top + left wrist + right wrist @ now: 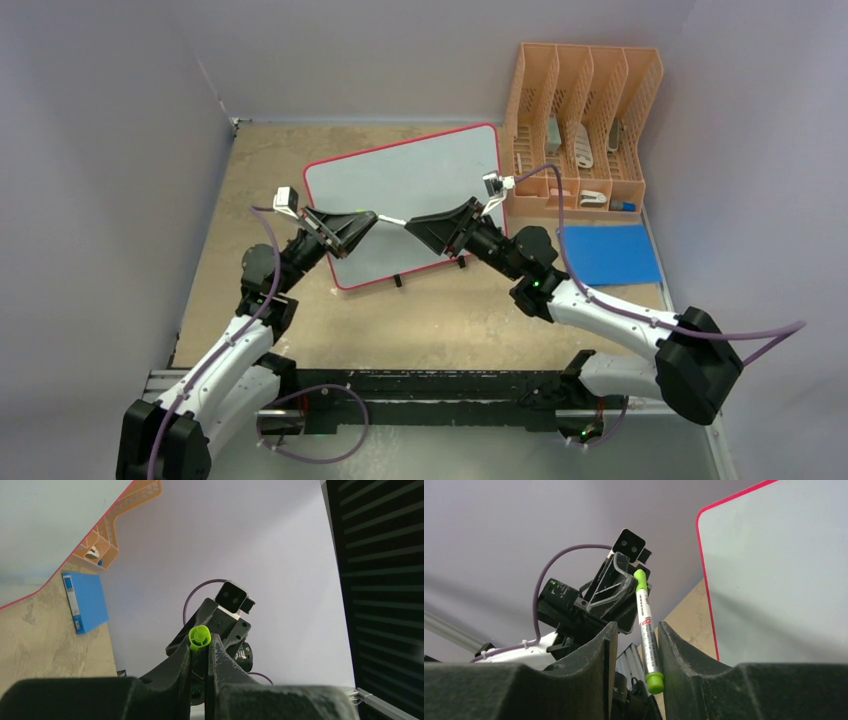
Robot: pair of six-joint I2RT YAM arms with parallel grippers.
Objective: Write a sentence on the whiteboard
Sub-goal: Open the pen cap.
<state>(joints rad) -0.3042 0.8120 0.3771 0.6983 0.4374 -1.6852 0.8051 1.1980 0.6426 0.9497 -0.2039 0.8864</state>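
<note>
The whiteboard (400, 180), pale with a thin red rim, lies tilted on the table; its face is blank and no sentence shows on it. Both arms hover over its near edge, tip to tip. My left gripper (370, 216) is shut on one end of a white marker (392, 219) with green ends. In the left wrist view that green end (199, 636) is pinched between the fingertips of the left gripper (201, 642). My right gripper (634, 627) stands open around the marker (646, 625). The barrel rests against its right finger (674, 645), with a gap to the left one.
An orange mesh file rack (585, 110) holding a few small items stands at the back right. A flat blue folder (608, 253) lies in front of it on the brown tabletop. Grey walls close in on the left, back and right.
</note>
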